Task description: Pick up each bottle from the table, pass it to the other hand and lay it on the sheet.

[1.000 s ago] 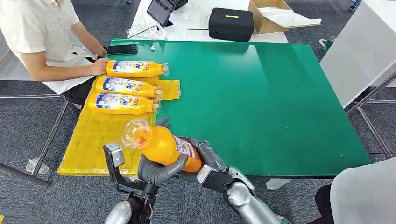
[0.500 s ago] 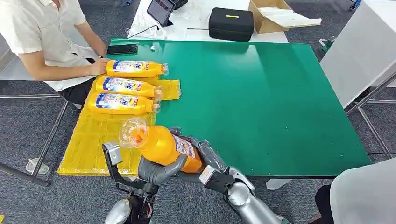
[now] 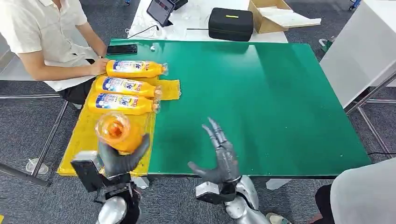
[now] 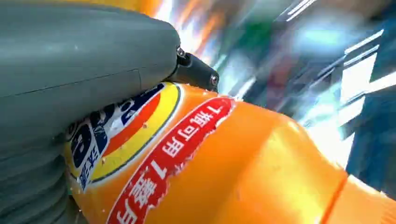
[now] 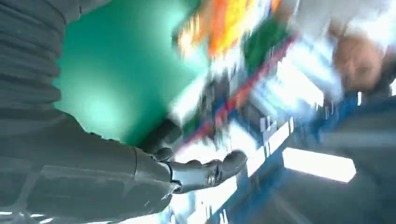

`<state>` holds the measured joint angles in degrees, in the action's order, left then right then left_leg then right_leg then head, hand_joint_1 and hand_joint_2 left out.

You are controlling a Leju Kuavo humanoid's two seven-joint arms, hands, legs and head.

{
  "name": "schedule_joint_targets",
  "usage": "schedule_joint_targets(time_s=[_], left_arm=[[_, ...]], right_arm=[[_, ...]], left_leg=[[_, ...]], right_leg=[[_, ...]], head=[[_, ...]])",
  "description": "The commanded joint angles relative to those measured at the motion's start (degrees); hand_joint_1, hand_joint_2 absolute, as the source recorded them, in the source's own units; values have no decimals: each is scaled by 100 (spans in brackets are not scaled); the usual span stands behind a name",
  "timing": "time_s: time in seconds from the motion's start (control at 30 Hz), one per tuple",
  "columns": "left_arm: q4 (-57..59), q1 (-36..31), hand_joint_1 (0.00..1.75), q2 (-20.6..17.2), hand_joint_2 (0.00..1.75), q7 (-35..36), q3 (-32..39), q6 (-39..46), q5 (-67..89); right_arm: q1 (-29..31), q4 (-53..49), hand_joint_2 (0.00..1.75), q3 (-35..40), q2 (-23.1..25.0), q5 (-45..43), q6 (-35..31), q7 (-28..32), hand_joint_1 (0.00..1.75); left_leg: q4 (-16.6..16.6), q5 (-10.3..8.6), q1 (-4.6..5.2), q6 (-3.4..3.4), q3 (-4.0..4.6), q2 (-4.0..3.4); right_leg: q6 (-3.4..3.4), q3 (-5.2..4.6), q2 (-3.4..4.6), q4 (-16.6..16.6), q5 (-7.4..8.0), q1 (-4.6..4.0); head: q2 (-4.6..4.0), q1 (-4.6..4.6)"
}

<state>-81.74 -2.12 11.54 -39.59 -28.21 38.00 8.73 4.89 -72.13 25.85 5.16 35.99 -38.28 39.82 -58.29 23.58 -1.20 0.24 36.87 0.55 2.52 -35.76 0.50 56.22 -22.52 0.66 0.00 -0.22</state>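
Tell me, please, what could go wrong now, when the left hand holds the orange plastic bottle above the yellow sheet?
1. The left hand grips the orange plastic bottle around its middle only, so it might tip or slip.
2. Three orange bottles already lie on the yellow sheet; setting this one down close by could knock them rolling.
3. The person's hand rests at the farthest bottle.

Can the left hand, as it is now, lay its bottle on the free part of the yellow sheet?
Probably yes. The left hand holds the bottle just above the bare near part of the yellow sheet, and the three laid bottles lie farther away.
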Motion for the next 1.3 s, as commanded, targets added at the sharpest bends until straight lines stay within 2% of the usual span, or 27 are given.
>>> schedule_joint_targets(time_s=[0.03, 0.13, 0.2, 0.23, 0.3, 0.4, 0.47, 0.53, 0.73, 0.77, 0.83, 0.87, 0.93, 0.97, 1.07, 1.13, 1.2, 1.23, 1.27, 1.3], left_arm=[[556, -75, 175, 506, 175, -41, 1787, 200, 1666], [519, -82, 175, 667, 175, -41, 2219, 200, 2754], [870, -260, 175, 714, 175, -41, 2494, 200, 3204], [1122, -373, 175, 696, 175, -23, 2607, 200, 3587], [1538, -572, 175, 625, 175, 184, 2814, 200, 4523], [2791, -1116, 175, 122, 175, 1161, 2238, 200, 5579], [3136, -1263, 175, 57, 175, 1315, 2092, 200, 5535], [4106, -1793, 175, -131, 175, 1704, 1647, 8, 5460], [5093, -2408, 175, -253, 175, 2126, 1194, -733, 5357], [5133, -2437, 175, -261, 175, 2140, 1174, -740, 5375], [5350, -2552, 175, -251, 175, 2221, 1123, -832, 5388], [5350, -2552, 175, -251, 175, 2221, 1123, -832, 5388], [5570, -2639, 175, -275, 175, 2348, 1010, -1021, 5451], [5570, -2639, 175, -275, 175, 2348, 1010, -1021, 5451], [5715, -2695, 175, -338, 175, 2502, 871, -1138, 5597], [5788, -2719, 175, -345, 175, 2554, 892, -1251, 5554], [5844, -2754, 175, -365, 175, 2579, 862, -1335, 5572], [5898, -2765, 168, -368, 175, 2616, 838, -1410, 5583], [5925, -2785, 169, -365, 175, 2628, 845, -1490, 5557], [5925, -2785, 155, -365, 175, 2628, 845, -1490, 5557]], right_arm=[[-477, -1821, 175, -2013, 792, 487, -172, 18, 0], [-543, -2470, 175, -2516, 953, 883, -172, 18, 0], [-517, -2375, 175, -2642, 875, 676, -172, 18, 0], [-496, -2271, 175, -2588, 794, 489, -172, 18, 0], [-532, -2143, 175, -2422, 559, 227, -172, 18, 0], [-329, -1518, 175, -1764, 442, 100, -172, 18, 0], [-305, -1473, 175, -1698, 430, 125, -172, 18, 0], [-202, -1225, 175, -1409, 358, 82, -172, 18, 0], [60, -727, 175, -1110, 280, -156, -172, 18, 0], [71, -702, 175, -1099, 279, -170, -172, 18, 0], [101, -600, 175, -1061, 266, -218, -172, 18, 0], [101, -600, 175, -1061, 266, -218, -172, 18, 0], [124, -482, 175, -1002, 233, -311, -172, 18, 0], [124, -482, 175, -1002, 233, -311, -172, 18, 0], [157, -431, 175, -942, 212, -406, -172, 18, 0], [176, -393, 175, -921, 214, -446, -172, 18, 0], [207, -346, 175, -900, 214, -482, -172, 18, 0], [230, -286, 175, -853, 201, -546, -172, 18, 0], [240, -276, 175, -852, 197, -547, -172, 18, 0], [240, -276, 175, -852, 197, -547, -172, 18, 0]], left_leg=[[-9, 25, 11, 9, -45, -4], [2, 10, 5, 6, -30, 2], [-6, 4, 9, 6, -7, 6], [-5, 10, 10, 8, -22, 5], [11, 2, 6, 5, -28, 1], [19, 0, 8, 5, -48, 0], [24, -2, 8, 4, -51, -6], [21, -5, 4, 2, -44, -1], [14, -4, 4, 2, -43, -7], [10, -8, 0, -2, -23, -7], [11, -1, 4, 2, -46, -15], [8, -6, 0, -1, -24, -11], [12, 2, 2, 1, -50, -13], [7, -5, 0, -2, -22, -8], [9, 3, 3, 0, -47, -16], [5, -4, 0, -2, -16, -14], [7, 1, 4, 0, -39, -21], [5, -5, 0, -3, -16, -15], [7, 0, 3, -1, -34, -24], [6, -2, 2, -1, -27, -21]], right_leg=[[-14, 39, -11, 19, -30, 6], [-8, 32, -11, 0, -12, 2], [-6, 7, -15, 11, -10, 7], [-9, 23, -16, 10, -16, 6], [-7, 30, -7, -10, -5, 4], [-11, 48, -11, -14, -4, 5], [-13, 47, -4, -18, -1, 5], [-12, 44, -8, -16, 1, 2], [-10, 41, -4, -7, -1, 0], [-6, 23, 0, -6, 4, -2], [-11, 43, 4, -5, -2, 0], [-8, 23, 3, -5, 3, -2], [-13, 48, 0, -6, -6, -2], [-8, 22, 1, -3, 1, -1], [-14, 42, 5, -2, -6, -1], [-7, 15, 8, -1, 3, -2], [-12, 33, 11, 1, -2, 0], [-7, 14, 9, -2, 4, -2], [-11, 28, 14, 0, 1, -1], [-9, 22, 13, 0, 3, -1]], head=[[0, -4], [2, -2], [0, -2], [2, -2], [0, -2], [0, 0], [0, -2], [0, -2], [0, -2], [0, -2], [0, -4], [0, -2], [0, -2], [0, -2], [0, 0], [0, -2], [0, -2], [0, -2], [0, -4], [0, -2]])
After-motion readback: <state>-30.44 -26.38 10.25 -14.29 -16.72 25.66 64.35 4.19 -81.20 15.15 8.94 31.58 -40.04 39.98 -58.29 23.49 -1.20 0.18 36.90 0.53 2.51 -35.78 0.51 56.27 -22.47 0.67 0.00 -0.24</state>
